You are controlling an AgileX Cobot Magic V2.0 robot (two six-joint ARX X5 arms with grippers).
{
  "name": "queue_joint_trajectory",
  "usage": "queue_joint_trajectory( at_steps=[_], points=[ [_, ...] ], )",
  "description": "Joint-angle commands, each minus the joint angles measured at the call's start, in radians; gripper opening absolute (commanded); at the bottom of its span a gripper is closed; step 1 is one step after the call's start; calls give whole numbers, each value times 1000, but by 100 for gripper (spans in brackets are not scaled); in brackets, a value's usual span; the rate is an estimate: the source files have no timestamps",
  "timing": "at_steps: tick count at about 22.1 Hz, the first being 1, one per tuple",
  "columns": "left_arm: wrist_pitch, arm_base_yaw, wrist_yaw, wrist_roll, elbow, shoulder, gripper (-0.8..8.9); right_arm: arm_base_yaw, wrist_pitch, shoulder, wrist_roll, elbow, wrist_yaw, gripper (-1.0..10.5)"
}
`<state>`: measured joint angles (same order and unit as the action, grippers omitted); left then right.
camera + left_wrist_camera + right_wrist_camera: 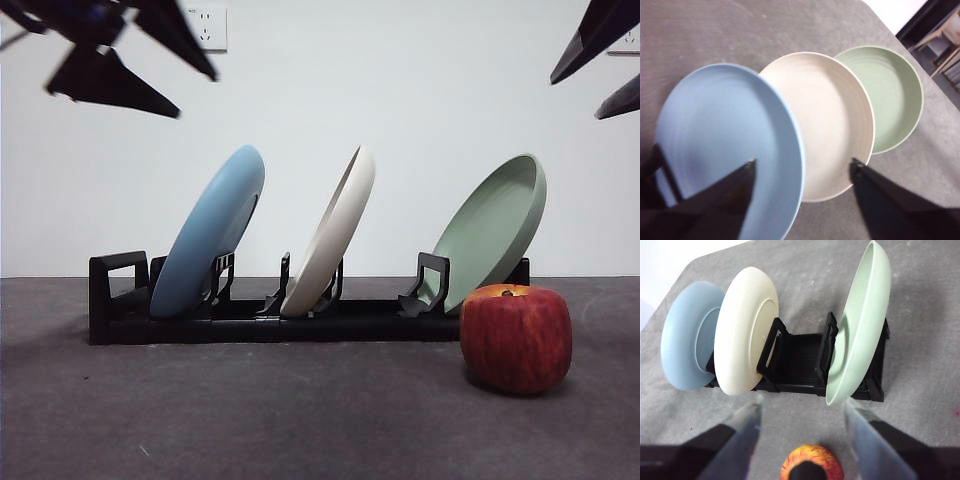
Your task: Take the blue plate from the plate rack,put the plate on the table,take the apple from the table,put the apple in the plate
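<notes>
The blue plate (210, 232) leans in the left slot of the black plate rack (250, 322). It also shows in the left wrist view (720, 130) and the right wrist view (687, 335). My left gripper (197, 97) hangs open above the blue plate, with the plate's rim between its jaws in its wrist view (803, 162). The red apple (516, 338) stands on the grey table (300, 420) in front of the rack's right end. My right gripper (575, 100) is open and empty above the apple (812, 464), which lies well below its jaws (804, 401).
A cream-white plate (332, 232) leans in the rack's middle slot and a sage-green plate (492, 230) in the right slot. A white wall with a socket stands behind. The table's far edge and some furniture show in the left wrist view.
</notes>
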<state>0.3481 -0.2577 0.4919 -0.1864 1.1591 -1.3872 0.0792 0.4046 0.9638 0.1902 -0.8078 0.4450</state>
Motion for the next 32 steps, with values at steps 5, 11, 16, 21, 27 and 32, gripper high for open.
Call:
queue_joint_trajectory(
  at_steps=[5, 11, 16, 21, 27, 32],
  points=[
    [122, -93, -137, 69, 213, -204, 377, 2, -3, -1, -9, -3, 1, 289],
    [161, -103, -167, 72, 271, -330, 372, 2, -3, -1, -9, -3, 1, 288],
    [167, -115, -169, 80, 272, -346, 72, 2, -3, -1, -9, -3, -2, 288],
    [208, -133, -117, 87, 342, -333, -9, 2, -2, -1, -9, -3, -2, 285],
    [552, -189, -124, 200, 689, -328, -9, 1, -2, -1, -9, -3, -6, 285],
    [839, -303, -290, 289, 903, -269, -9, 1, -16, -1, -9, -3, -7, 285]
  ],
)
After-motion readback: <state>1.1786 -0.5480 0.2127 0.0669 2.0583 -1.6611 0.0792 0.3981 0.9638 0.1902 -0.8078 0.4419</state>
